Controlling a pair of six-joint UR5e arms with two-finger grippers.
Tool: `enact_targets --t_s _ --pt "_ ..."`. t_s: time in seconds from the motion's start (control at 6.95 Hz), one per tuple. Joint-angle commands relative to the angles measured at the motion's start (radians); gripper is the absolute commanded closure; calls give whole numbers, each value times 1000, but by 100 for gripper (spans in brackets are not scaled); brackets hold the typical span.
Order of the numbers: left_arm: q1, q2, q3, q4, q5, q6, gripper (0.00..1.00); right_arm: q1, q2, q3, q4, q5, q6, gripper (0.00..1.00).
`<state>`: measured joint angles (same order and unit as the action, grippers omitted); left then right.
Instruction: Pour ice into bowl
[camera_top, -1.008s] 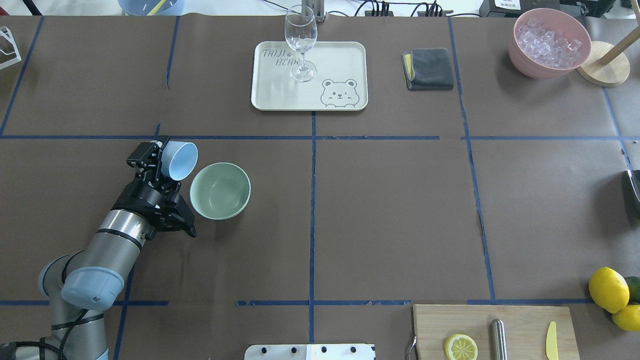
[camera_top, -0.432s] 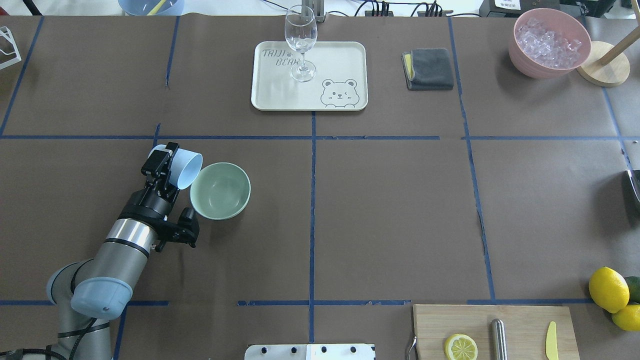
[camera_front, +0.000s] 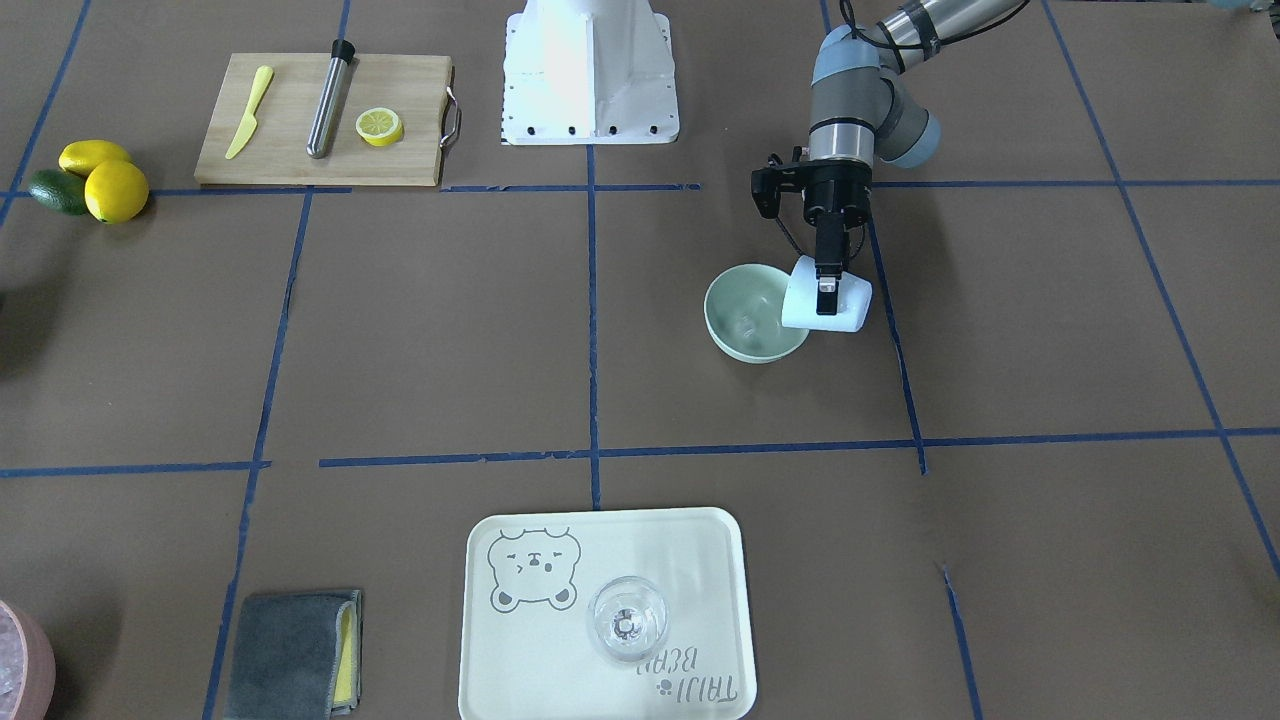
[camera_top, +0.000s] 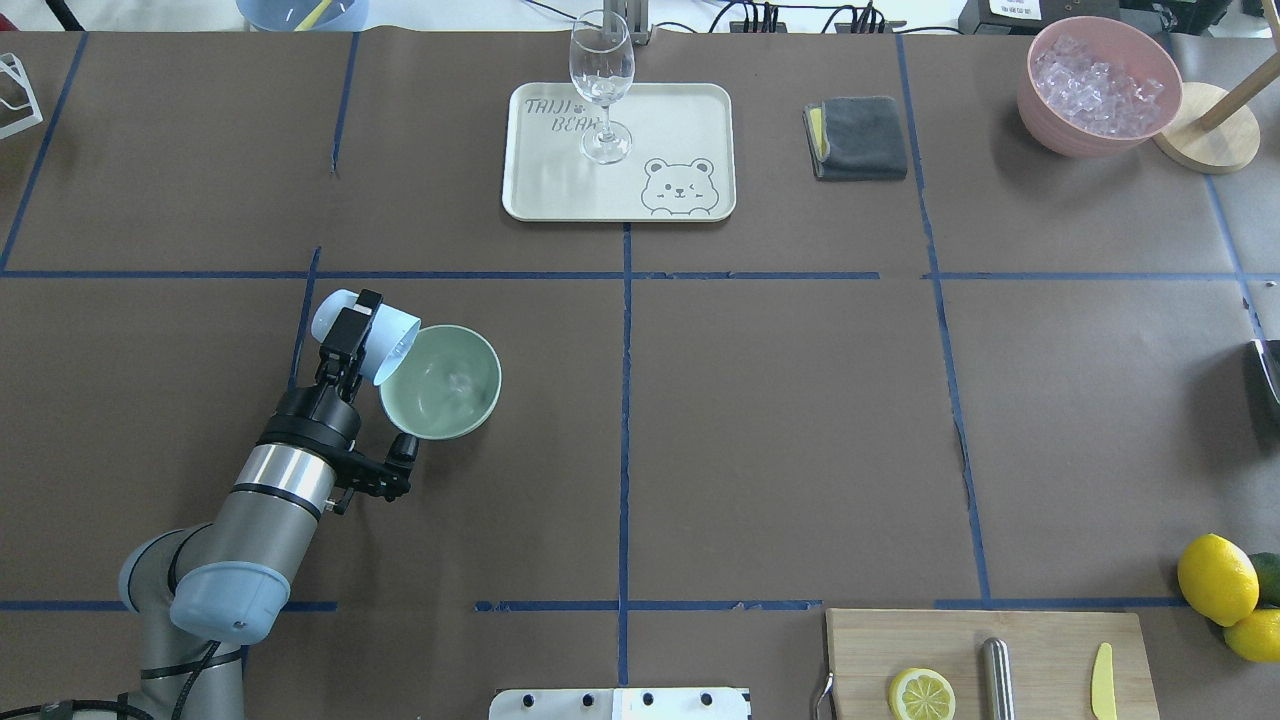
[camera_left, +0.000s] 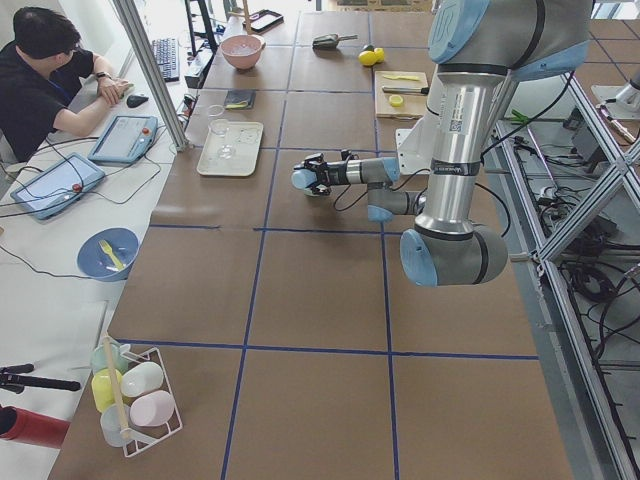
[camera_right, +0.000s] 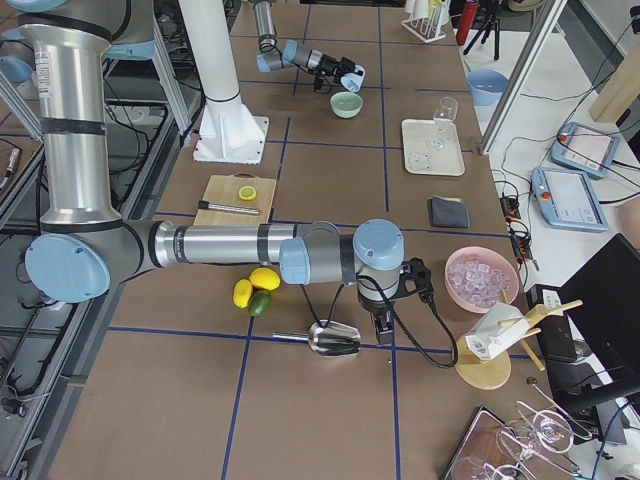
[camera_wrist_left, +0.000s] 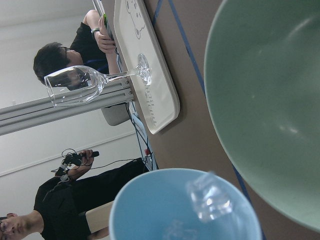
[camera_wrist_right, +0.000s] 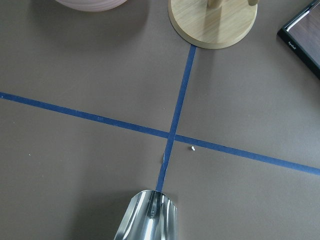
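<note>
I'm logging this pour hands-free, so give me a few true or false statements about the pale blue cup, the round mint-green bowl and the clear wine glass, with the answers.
1. The left gripper holds the pale blue cup tipped toward the round mint-green bowl. True.
2. The clear wine glass lies on its side. False: it stands upright on the cream bear-print tray.
3. Clear ice cubes lie inside the bowl. True.
4. The cup is empty. False: the left wrist view shows one cube at its mouth.
</note>
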<state>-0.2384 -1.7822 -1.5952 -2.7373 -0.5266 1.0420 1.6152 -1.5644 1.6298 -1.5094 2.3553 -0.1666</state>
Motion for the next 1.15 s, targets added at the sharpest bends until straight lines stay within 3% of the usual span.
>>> enact_targets --t_s 0.0,0.72,1.01 --pt "1 -2 0 -1 10 123 100 5 -8 1 0 1 -1 0" --pt "1 4 -23 -15 43 240 100 11 -8 1 0 1 -1 0" --pt "-1 15 -32 -303 31 202 100 11 -11 1 0 1 -1 0"
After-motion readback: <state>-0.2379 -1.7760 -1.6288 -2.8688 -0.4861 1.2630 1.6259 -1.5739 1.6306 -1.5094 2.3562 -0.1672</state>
